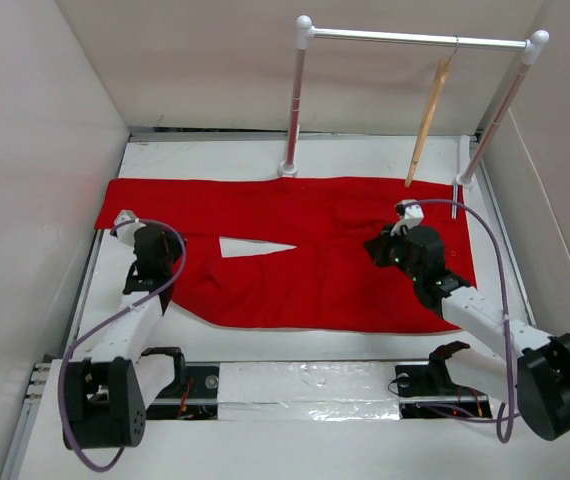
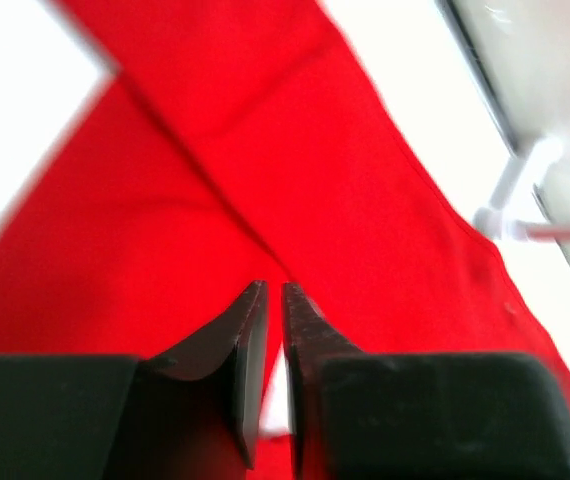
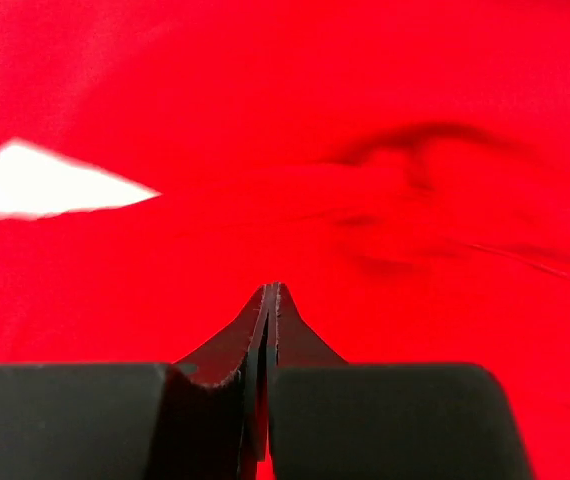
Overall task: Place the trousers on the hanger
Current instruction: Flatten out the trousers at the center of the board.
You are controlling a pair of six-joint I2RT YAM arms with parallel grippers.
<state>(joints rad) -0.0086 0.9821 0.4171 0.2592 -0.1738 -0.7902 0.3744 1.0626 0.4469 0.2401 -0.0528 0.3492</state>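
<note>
Trousers (image 1: 315, 240) lie flat across the counter's (image 1: 215, 158) middle, hanger (image 1: 430, 115) hangs off the rail (image 1: 415, 38) at the far right corner, my right pincer (image 3: 270, 292) is clamped empty, left pincer (image 2: 273, 292) closed to a slit over cloth: lifting now probably raises nothing.

1. A white clothes rail (image 1: 415, 40) is set at the far right of the table (image 1: 365, 155); its crossbar is carried on two posts with round caps.
2. The left post (image 1: 296, 100) and right post (image 1: 500, 110) are footed near the table's far edge.
3. One rail foot (image 2: 513, 205) is caught, blurred, in the left wrist view.
4. The table is boxed in by pale walls (image 1: 25, 150) at the left, back and right.
5. A glossy white strip (image 1: 305, 385) is laid along the near edge.
</note>
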